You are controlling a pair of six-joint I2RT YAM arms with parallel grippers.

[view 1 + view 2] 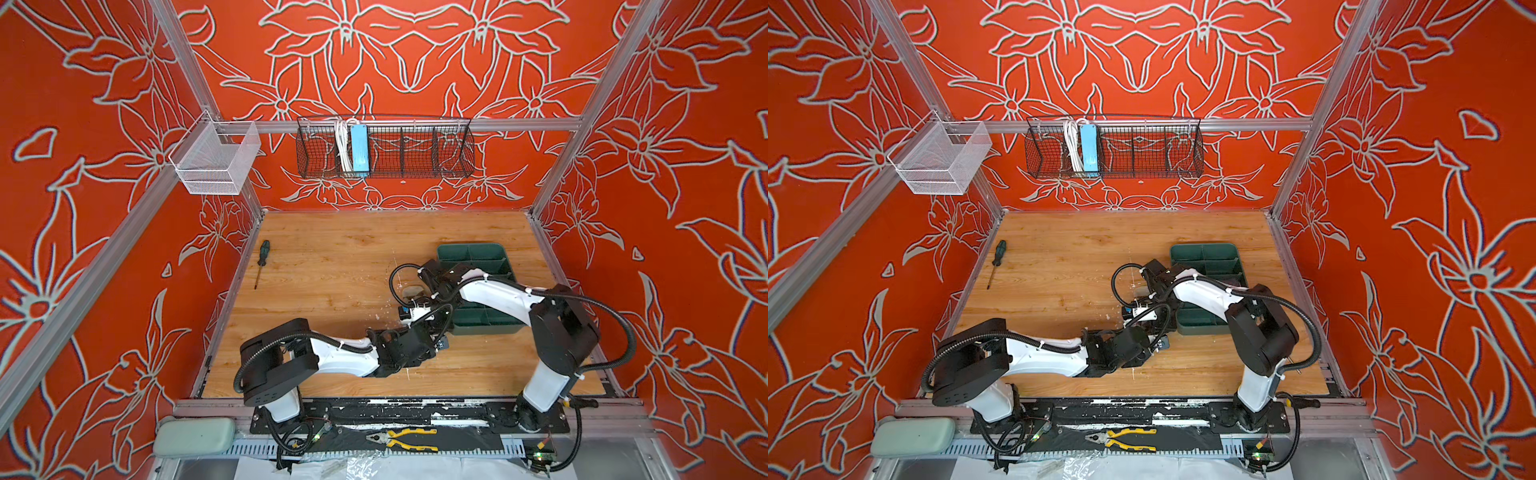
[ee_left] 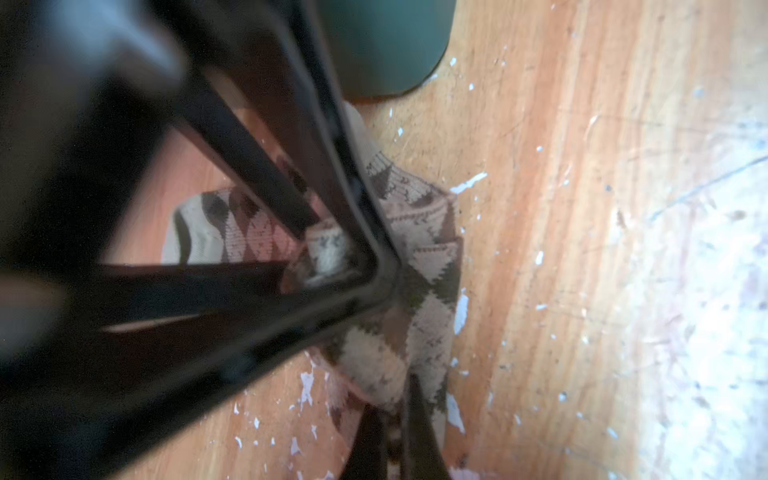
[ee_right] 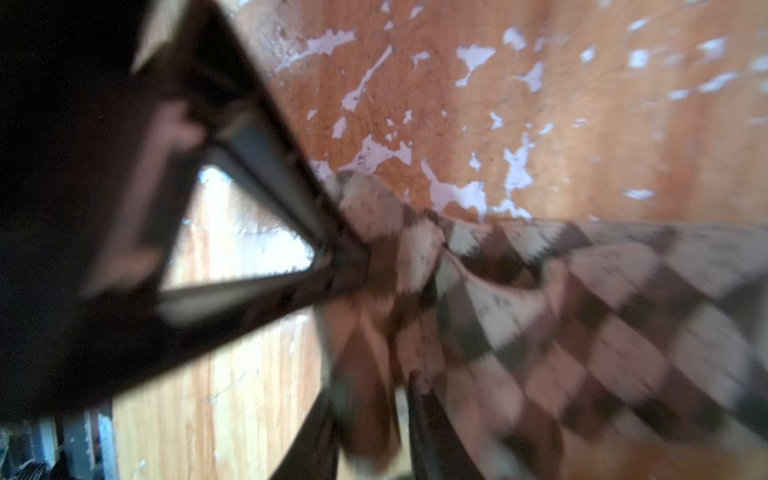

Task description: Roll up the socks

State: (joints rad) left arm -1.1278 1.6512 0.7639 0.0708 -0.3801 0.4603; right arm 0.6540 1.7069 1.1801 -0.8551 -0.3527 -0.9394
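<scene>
My left claw is clenched tight on a narrow fold of the sock, the beige one with brown diamonds. The cloth shows as a thin strip between its two fingers. My right claw has its fingers further apart, with bunched sock cloth filling the gap. That wrist view is blurred, so I cannot tell whether it grips the cloth or only touches it. Both claws meet over the same sock. The right one's black triangular finger has its tip against the cloth, near my left fingers.

In both top views the sock lies crumpled on the wooden table, right of centre and almost wholly hidden under my wrists. Just to its right sits a green divided tray, partly covered by my right arm. Farther off, near the table's left edge, lies a screwdriver. On the back wall hangs a black wire basket holding a blue box. A white mesh basket hangs at the upper left.
</scene>
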